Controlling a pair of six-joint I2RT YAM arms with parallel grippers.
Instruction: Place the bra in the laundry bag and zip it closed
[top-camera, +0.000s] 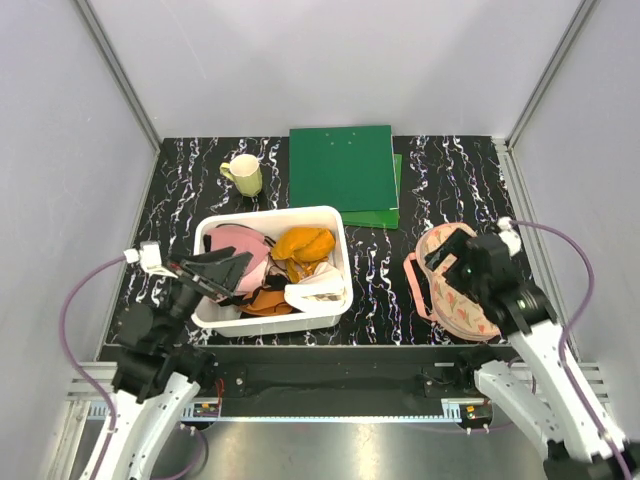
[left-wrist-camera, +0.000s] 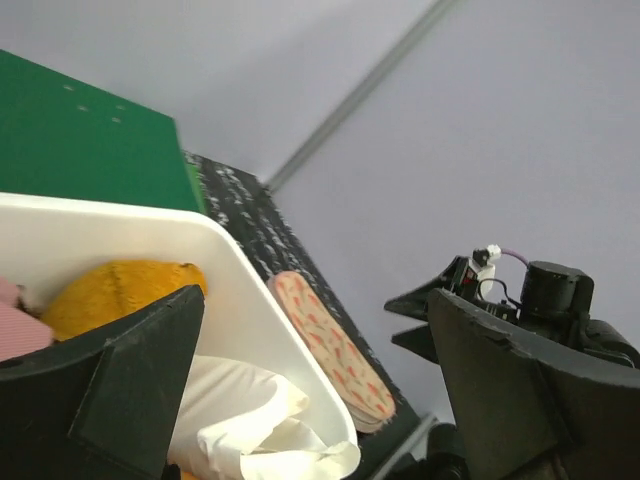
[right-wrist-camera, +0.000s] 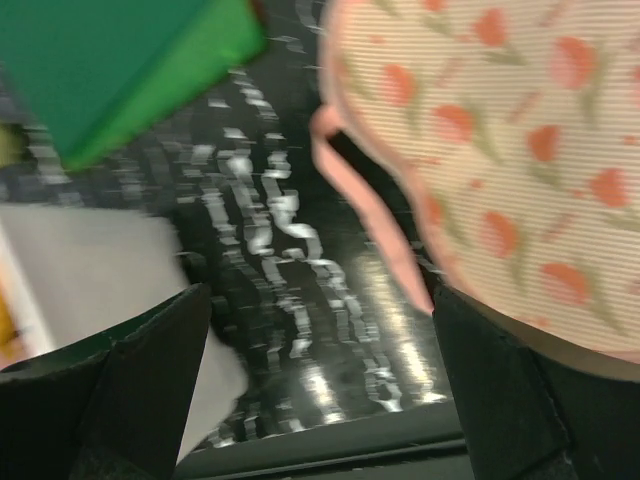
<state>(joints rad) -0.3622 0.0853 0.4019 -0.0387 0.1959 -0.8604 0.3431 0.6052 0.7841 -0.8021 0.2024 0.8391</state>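
Bra (top-camera: 238, 246): dusty pink, lying in the left half of the white bin (top-camera: 330, 216), just beside the orange garment (top-camera: 305, 243). A white cloth (top-camera: 318, 287) sits at the bin's near right corner.

Left gripper (top-camera: 222, 268) hangs over the bin's left side, its dark fingers overlapping the bra's near edge in the top view; contact cannot be judged from there. In the left wrist view the left gripper (left-wrist-camera: 315, 302) has its jaws spread wide with nothing between them. That view frames the orange garment (left-wrist-camera: 115, 290) and white cloth (left-wrist-camera: 250, 420), plus a sliver of pink at the left border, too little to identify.

Laundry bag (top-camera: 462, 300): flat on the black marbled table (top-camera: 380, 270), right of the bin and apart from it. The left wrist view shows the bag edge-on (left-wrist-camera: 335, 355).

Right gripper (top-camera: 450, 255) is over the bag's far part. Right wrist view: right gripper (right-wrist-camera: 320, 295) jaws wide, empty. This view resolves the bag's red-and-green print (right-wrist-camera: 520, 150) and pink edge (right-wrist-camera: 385, 230).

Green folder (top-camera: 342, 170) and a mug (top-camera: 243, 175) sit at the far side.
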